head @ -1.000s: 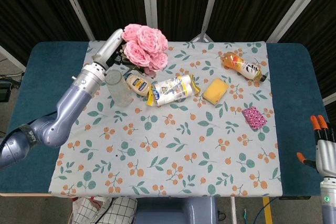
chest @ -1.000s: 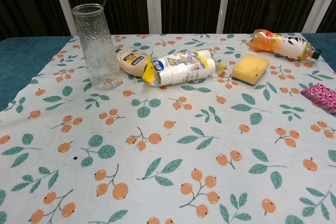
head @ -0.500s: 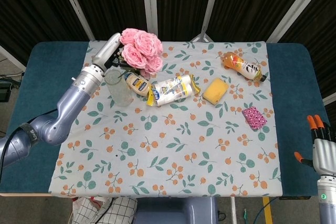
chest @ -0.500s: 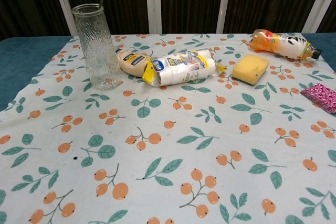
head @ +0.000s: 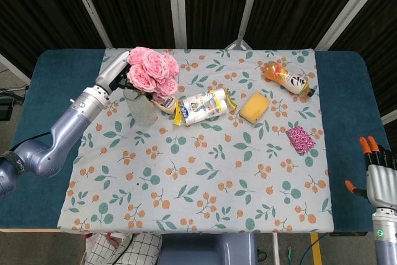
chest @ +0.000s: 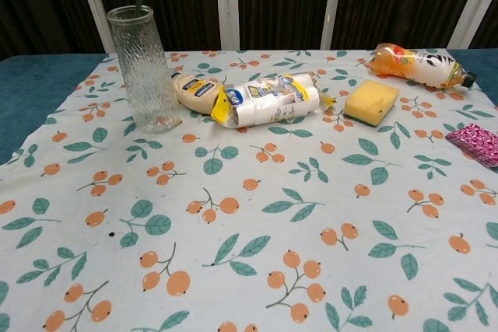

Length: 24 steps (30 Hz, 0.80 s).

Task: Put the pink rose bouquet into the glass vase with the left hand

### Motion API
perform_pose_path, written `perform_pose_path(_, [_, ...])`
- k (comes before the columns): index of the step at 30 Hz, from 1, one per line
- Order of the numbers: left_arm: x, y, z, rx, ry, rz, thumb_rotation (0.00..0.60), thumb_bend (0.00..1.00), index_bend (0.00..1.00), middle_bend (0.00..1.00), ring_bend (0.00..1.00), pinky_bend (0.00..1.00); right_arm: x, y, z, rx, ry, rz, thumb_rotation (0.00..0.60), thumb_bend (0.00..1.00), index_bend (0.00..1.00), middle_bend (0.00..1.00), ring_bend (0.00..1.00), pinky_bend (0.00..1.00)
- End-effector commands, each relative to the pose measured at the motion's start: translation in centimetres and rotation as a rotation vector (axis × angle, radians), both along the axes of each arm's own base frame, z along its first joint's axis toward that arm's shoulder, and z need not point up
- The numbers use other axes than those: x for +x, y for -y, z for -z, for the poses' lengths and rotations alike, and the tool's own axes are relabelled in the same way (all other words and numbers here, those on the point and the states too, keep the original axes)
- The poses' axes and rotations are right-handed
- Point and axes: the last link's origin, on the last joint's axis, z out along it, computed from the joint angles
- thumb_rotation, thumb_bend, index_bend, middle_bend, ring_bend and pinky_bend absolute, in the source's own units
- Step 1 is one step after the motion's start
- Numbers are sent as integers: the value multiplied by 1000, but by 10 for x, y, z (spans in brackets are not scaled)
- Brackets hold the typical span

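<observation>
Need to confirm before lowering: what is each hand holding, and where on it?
The left hand holds the pink rose bouquet below the blooms, apparently by the stems; the exact grip is hidden. The right hand holds nothing.

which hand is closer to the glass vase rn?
Left. The left hand holds the pink rose bouquet right above the glass vase, at the table's far left. The right hand hangs off the near right edge, far from the vase.
</observation>
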Motion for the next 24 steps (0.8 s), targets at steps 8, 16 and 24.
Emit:
perform_pose_path(8, [-34, 7, -3, -35, 39, -30, 600, 361, 338, 235, 96, 232, 2, 0, 3, 10, 1, -4, 600, 213, 17, 0, 35, 76])
perform_pose_path(16, [-59, 4, -13, -29, -116, -41, 600, 314, 130, 83, 0, 146, 3, -1, 4, 20, 12, -10, 600, 214, 17, 0, 35, 76])
perform_pose_path(24, [-79, 19, -35, 82, -216, -60, 600, 270, 114, 82, 0, 146, 5, -2, 7, 36, 21, -19, 600, 214, 17, 0, 35, 76])
